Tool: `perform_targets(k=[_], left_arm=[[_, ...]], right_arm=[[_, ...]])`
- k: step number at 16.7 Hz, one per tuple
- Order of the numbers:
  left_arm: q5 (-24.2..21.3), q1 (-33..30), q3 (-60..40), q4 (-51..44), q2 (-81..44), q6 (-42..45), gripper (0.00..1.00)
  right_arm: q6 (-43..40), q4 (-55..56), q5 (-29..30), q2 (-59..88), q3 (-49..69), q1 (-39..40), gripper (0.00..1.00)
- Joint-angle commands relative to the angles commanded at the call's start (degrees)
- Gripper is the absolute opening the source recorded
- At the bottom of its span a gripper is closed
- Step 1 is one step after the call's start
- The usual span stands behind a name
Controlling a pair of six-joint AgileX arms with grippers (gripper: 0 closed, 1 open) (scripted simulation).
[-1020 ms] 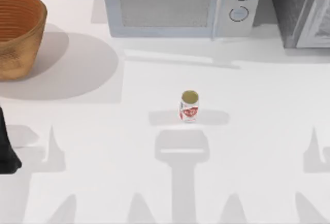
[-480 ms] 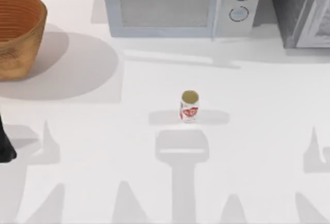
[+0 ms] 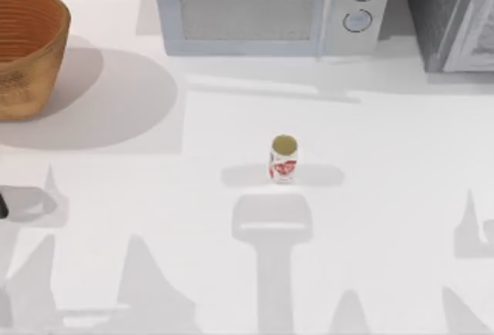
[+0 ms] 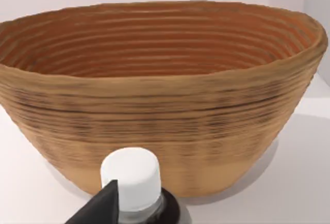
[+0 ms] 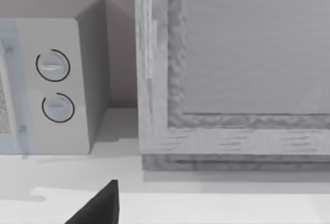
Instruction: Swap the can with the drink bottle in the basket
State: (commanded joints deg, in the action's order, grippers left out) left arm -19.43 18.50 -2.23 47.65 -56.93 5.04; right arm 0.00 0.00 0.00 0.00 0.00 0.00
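The left hand [image 4: 131, 211], just outside the basket [image 4: 154, 115] at the bench's [image 3: 386, 219] left edge, is open by a white-capped drink bottle [image 4: 130, 177], best set down upright once lifted, clear of the can [image 3: 284, 159] mid-bench, while the right hand [image 5: 100, 206] idles near the microwave [image 5: 56, 79].

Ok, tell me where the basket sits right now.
The basket stands at the table's far left corner in the top view, left of the microwave; the left wrist view faces it close up, over a white-capped bottle.
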Motion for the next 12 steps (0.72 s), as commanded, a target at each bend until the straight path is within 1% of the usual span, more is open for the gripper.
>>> perform_targets(k=[4, 7, 10, 12], left_arm=[[-6.62, 6.0, -0.87, 16.0, -20.3, 1.66, 1.0], [-10.46, 9.78, -1.28, 25.55, -32.21, 2.62, 1.0], [-12.94, 12.46, -1.43, 31.88, -40.03, 3.22, 1.0], [-13.71, 13.35, -1.44, 33.88, -42.52, 3.4, 1.0]], right_arm=[[0.0, 0.0, 0.0, 0.0, 0.0, 0.0, 1.0], [0.0, 0.0, 0.0, 0.0, 0.0, 0.0, 1.0], [0.0, 0.0, 0.0, 0.0, 0.0, 0.0, 1.0], [0.0, 0.0, 0.0, 0.0, 0.0, 0.0, 1.0]])
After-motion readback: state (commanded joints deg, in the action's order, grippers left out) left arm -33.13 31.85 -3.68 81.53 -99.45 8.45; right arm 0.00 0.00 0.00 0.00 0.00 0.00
